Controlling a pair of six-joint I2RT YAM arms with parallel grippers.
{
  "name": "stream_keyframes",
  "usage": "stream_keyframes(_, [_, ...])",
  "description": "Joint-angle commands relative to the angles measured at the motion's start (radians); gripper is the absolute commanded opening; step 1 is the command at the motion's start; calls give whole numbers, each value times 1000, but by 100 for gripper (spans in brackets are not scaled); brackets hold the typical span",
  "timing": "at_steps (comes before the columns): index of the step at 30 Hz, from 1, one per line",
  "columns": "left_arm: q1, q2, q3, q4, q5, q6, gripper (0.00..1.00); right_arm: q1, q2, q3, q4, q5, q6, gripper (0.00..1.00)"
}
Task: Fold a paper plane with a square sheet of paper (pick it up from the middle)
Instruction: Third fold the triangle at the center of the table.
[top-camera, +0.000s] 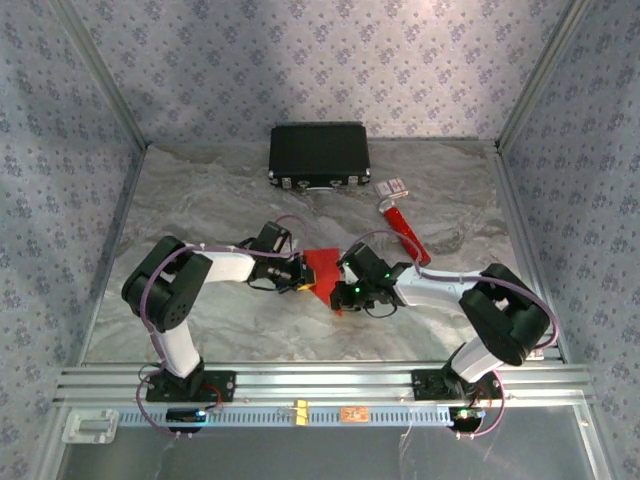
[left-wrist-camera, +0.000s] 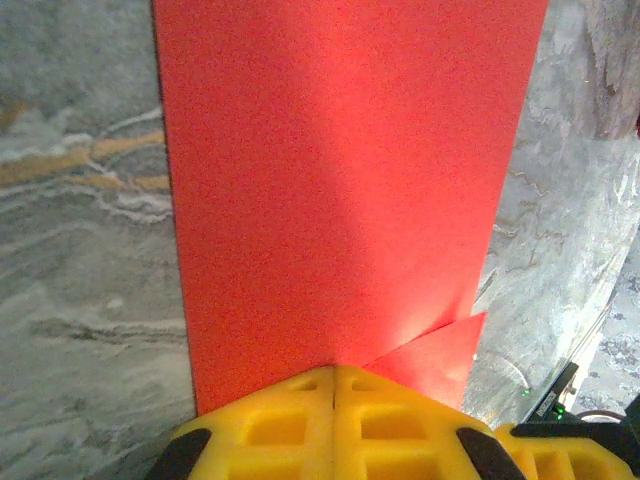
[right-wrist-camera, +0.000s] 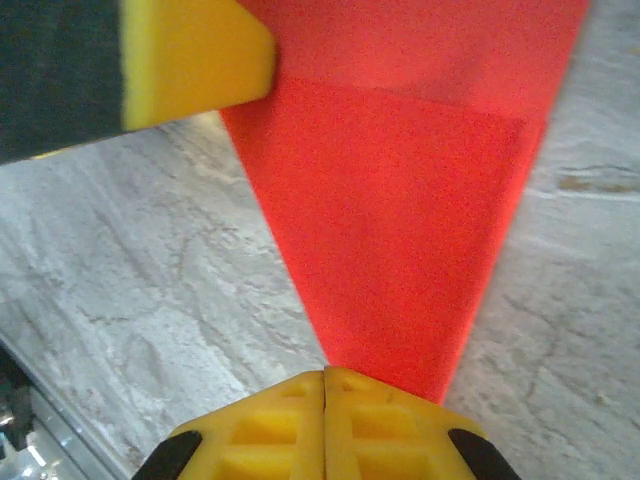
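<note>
Left arm: It bends in from the left side toward the middle of the table.

Left gripper: Its two yellow fingers are pressed tight together. They pinch one edge of the red paper.

Black case: It lies flat at the back of the table, well apart from the arms.

Red paper: It is folded and sits over the middle of the table, between the two grippers. From the left wrist it looks like a wide red strip with a small flap folded at the bottom right. From the right wrist it gets thin like a point, with a fold line across it.

Right gripper: Its yellow fingers are squeezed together too. They grip the pointed end of the red paper.

Small box: It is white and red and sits near the case, on its right.

Red tube: It has a white end. It lies just beside the small box.

Right arm: It bends in from the right side.

Table: The top is grey and looks like marble.
</note>
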Motion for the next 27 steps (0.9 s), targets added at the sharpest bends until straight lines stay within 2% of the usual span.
stream_keyframes(1, [0,44,-15,-106,-66,26,0,10,14,50,-6,-44,-31,8])
stream_keyframes(10, [1,50,-2,-115,-63,31,0,12,55,-10,-27,-28,-37,8])
stream_keyframes(27, [4,61,-10,-113,-61,25,0,-37,-118,-227,10,-65,-30,8])
